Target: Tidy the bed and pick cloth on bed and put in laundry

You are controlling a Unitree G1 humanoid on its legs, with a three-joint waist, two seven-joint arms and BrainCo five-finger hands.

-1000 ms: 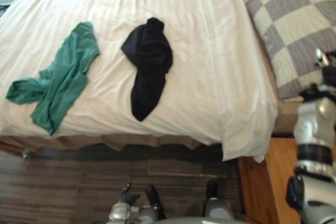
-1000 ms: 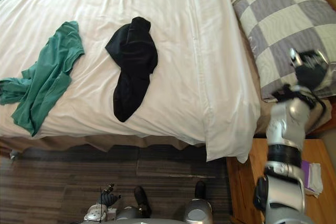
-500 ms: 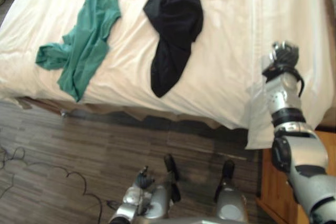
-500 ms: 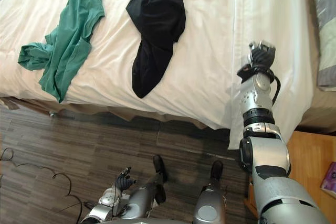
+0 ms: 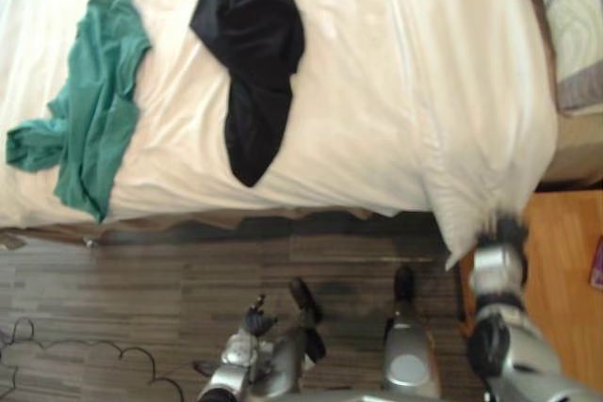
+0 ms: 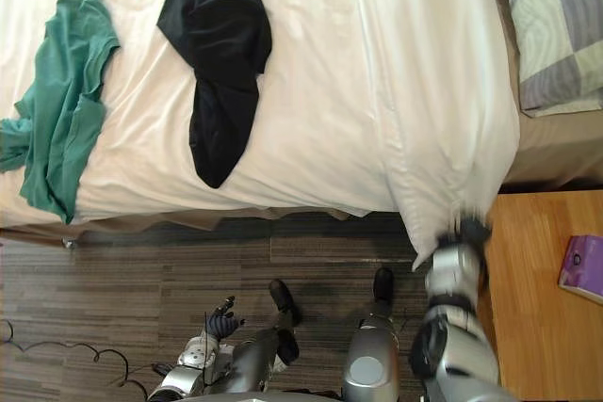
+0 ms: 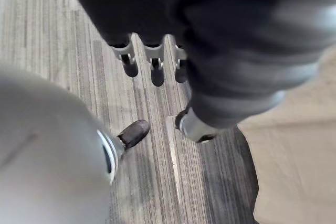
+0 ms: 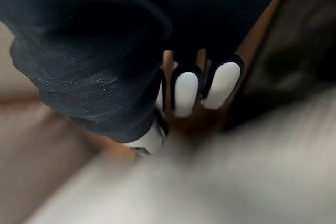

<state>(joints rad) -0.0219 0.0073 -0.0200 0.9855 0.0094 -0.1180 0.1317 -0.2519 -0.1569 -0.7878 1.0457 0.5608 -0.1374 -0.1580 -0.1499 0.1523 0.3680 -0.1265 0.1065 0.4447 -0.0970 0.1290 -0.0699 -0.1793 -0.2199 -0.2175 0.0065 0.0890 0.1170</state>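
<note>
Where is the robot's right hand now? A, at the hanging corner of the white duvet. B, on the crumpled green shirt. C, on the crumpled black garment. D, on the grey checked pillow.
A: the right hand is right at the hanging corner of the white duvet.

Blurred robot hand, perhaps against duvet

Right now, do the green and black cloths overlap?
No, the green cloth and the black cloth lie apart on the white duvet, with bare duvet between them.
</note>
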